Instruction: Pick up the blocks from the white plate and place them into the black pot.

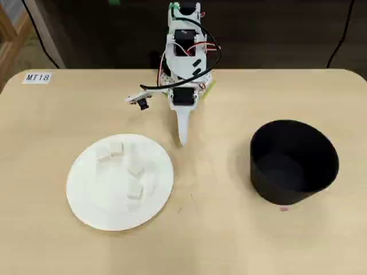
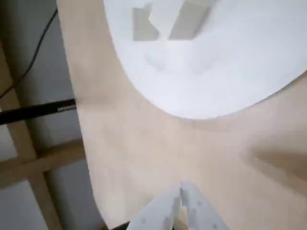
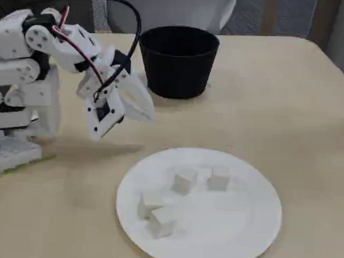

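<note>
- The white plate (image 1: pixel 86 197) sits on the left of the tabletop (image 1: pixel 218 240) in the overhead view, and 4 blocks lie on it. 2 of them, touching each other, are near its far rim (image 1: pixel 110 150); 1 is near the middle (image 1: pixel 136 171); 1 is just nearer the camera's lower edge (image 1: pixel 135 191). The fixed view shows the same 4 (image 3: pixel 185 180).
- In the middle of the overhead view, the tool (image 1: pixel 183 136) hangs above bare tabletop, just beyond the plate's upper right rim and apart from every block. The wrist view shows its 2 fingers pressed together (image 2: pixel 182 191) with nothing between them, so it is closed and empty. In that view the plate (image 2: pixel 225 72) fills the upper part, with blurred blocks (image 2: pixel 189 19) at the top edge.
- On the right, the black pot (image 1: pixel 295 186) stands upright, well apart from the plate. What shows of its inside is dark and looks empty, though a pale cube would likely stand out there.
- Judged from this, the task is at its very start: no block has been moved, all 4 are left, and the first grasp is not yet begun.
</note>
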Controlling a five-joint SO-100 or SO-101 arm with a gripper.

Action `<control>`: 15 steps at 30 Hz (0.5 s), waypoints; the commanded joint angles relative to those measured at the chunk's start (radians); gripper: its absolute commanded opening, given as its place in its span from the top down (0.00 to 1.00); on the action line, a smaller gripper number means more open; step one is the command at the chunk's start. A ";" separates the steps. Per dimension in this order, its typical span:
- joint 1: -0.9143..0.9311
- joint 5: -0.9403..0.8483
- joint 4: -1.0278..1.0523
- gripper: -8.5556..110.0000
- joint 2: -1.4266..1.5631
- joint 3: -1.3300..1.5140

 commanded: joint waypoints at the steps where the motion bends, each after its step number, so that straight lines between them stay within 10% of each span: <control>1: 0.034 0.029 -0.086 0.95 0.005 -0.026; 15: 0.049 -0.032 0.006 0.95 -0.005 -0.161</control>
